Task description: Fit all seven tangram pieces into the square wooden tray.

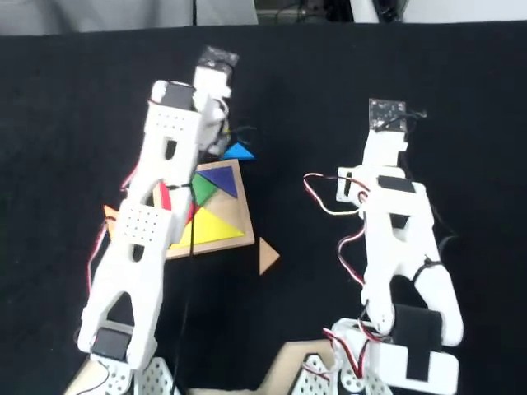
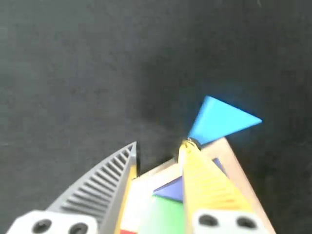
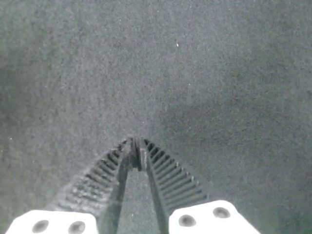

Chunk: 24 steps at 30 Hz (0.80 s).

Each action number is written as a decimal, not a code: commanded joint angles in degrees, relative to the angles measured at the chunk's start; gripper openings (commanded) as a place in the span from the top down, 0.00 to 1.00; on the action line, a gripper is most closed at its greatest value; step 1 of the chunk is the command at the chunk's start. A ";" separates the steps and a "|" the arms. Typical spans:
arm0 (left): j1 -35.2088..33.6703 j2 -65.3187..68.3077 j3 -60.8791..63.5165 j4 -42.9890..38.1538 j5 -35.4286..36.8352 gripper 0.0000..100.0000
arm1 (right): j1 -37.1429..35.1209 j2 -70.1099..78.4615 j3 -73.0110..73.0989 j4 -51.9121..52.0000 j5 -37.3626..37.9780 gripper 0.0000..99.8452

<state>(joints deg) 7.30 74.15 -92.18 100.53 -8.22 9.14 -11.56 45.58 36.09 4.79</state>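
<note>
You want the blue triangle (image 2: pixel 222 119) next. It lies flat on the black worktop (image 1: pixel 412 66), just beyond the far corner of the wooden tray (image 2: pixel 233 163). It looks like a thin, stiff, light block with smooth painted faces, so it will probably skid on the cloth rather than lift if you push one edge. Pinch it across two opposite edges, close to its middle, and squeeze gently.

The left tool (image 2: pixel 161 146) is spread apart and holds nothing. One fingertip is right at the triangle's near corner, and the other is over the worktop beside the tray. The right tool (image 3: pixel 134 146) is clenched on nothing above bare cloth, well to the right.

In the tray you have a purple triangle (image 1: pixel 221 178), a green piece (image 1: pixel 202 190), a large yellow triangle (image 1: pixel 211 225) and a red piece (image 1: pixel 165 197) partly under the arm. A tan triangle (image 1: pixel 268 255) lies just right of the tray, and an orange piece (image 1: pixel 109 214) peeks out at its left.
</note>
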 commanded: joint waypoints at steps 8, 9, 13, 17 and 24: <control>0.22 -9.14 0.57 -6.77 3.34 0.85 | -0.88 0.31 -1.36 -0.70 0.00 0.99; -0.04 -6.95 1.54 -8.97 4.40 0.85 | -0.88 0.40 -1.27 -0.70 0.00 0.99; -0.57 0.18 1.19 -12.48 5.80 0.85 | -0.88 0.40 -1.27 -0.70 0.00 0.99; 1.71 3.52 -2.51 -11.25 5.45 0.85 | -0.88 0.40 -1.27 -0.70 0.00 0.99; 5.67 5.45 -2.95 -5.27 5.27 0.85 | -0.97 0.40 -1.27 -0.70 0.00 0.99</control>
<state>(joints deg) 10.37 80.22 -91.74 90.95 -3.12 9.14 -11.56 45.58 36.09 4.79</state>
